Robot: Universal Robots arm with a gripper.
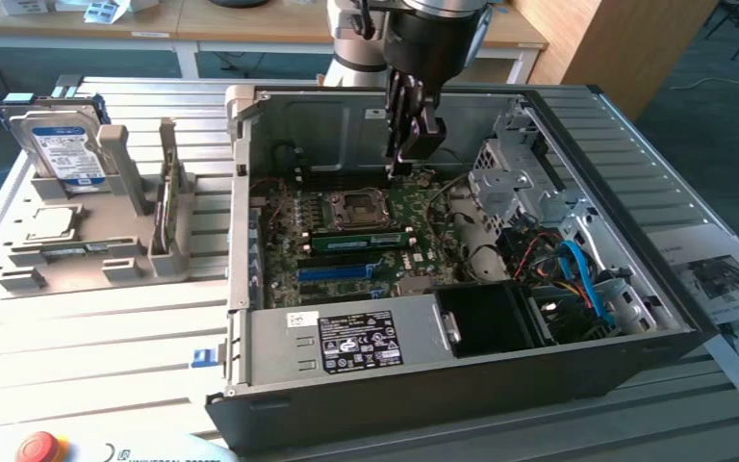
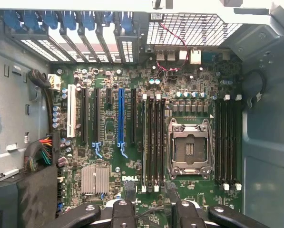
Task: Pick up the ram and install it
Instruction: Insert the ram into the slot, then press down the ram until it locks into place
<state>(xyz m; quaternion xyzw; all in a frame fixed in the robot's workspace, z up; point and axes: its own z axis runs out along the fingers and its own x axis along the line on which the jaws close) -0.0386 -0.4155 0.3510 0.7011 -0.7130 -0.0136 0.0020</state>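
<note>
- Gripper (image 1: 411,135): jaws released and partly open, nothing between them; it hangs inside the open computer case (image 1: 243,241), above the far edge of the motherboard (image 1: 383,245)
- Ram (image 1: 354,241): the green stick lies along a memory slot just beside the CPU socket (image 1: 347,207), on the side nearer the power supply (image 1: 344,342); it appears already set in place
- Step in hand, as judged: confirm seating. The stick should sit level along its whole length with both end latches closed; whether they are closed cannot be told from these views
- Keep the fingers (image 2: 119,213) clear of the open socket and the neighbouring empty slots
- Surroundings: the drive cage (image 1: 523,164) and blue cables (image 1: 581,279) crowd the exterior view's right of the case; the hard drive (image 1: 62,144) and processor chip (image 1: 51,223) rest in the grey holder (image 1: 88,265), well apart from the work
</note>
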